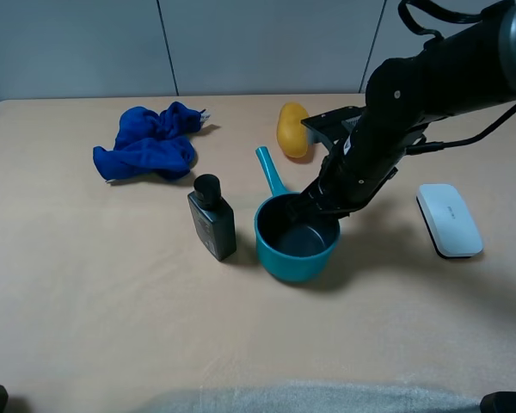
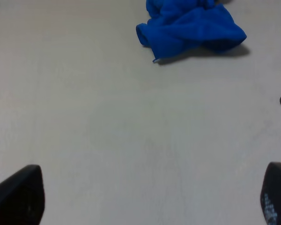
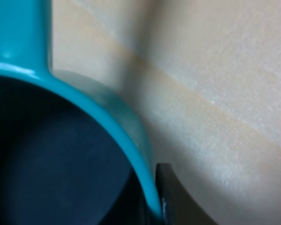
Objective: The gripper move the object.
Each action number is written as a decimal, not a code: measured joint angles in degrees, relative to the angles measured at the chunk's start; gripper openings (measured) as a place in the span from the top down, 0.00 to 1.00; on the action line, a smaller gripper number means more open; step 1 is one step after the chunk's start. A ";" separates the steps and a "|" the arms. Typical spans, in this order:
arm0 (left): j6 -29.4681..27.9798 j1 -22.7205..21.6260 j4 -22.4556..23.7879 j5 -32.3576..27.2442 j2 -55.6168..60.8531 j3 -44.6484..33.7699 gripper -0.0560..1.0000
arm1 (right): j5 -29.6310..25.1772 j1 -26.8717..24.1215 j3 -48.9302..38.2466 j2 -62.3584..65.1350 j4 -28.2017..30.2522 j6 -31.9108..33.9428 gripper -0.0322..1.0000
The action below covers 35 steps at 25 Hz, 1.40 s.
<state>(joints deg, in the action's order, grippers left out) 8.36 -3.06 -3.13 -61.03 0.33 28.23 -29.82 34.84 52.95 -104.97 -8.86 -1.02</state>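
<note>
So, the teal saucepan [image 1: 297, 241] sits about mid-table, upright, with its straight handle [image 1: 269, 170] pointing toward the far edge. The part I can't see properly is the grip itself. The right gripper [image 1: 322, 205] has its tip down at the pan's rim on the far right side, and the bulky black arm covers that spot from above. In the right wrist view the picture is very close and blurry. It shows the teal wall [image 3: 107, 112] curving past, the base of the handle [image 3: 21, 33], and one dark finger [image 3: 178, 201] pressed up against the outside of the rim. The other finger is inside the pan, almost lost against the dark interior. But the gripper is clamped on the wall, not just touching it.

The left gripper [image 2: 150, 197] is spread wide. Only its two fingertips [image 2: 18, 197] peek in at the corners of its wrist view, over bare table [image 2: 107, 131], holding nothing.

Around the pan, a black bottle [image 1: 212, 219] stands just beside it on the left, close but apart. A yellow potato-shaped thing [image 1: 292, 130] lies beyond the handle, partly behind the arm. A crumpled blue cloth [image 1: 150, 142] is farther off to the left. A flat white rounded thing [image 1: 448, 219] lies to the right, well apart.
</note>
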 joint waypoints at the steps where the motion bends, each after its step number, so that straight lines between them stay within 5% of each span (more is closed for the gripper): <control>1: 0.00 0.00 0.00 0.00 0.00 0.00 0.07 | -0.68 0.00 0.00 0.59 0.00 0.19 0.99; 22: 0.00 0.00 0.00 0.00 0.00 0.00 0.07 | -5.67 0.00 0.40 5.36 3.26 7.29 0.99; 35: 0.00 0.00 0.00 0.00 0.00 0.00 0.07 | -16.45 -5.19 14.31 5.36 8.29 10.68 0.99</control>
<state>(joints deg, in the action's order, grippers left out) 8.36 -3.06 -3.13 -61.03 0.33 28.23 -46.27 29.65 67.26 -99.62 -0.57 9.66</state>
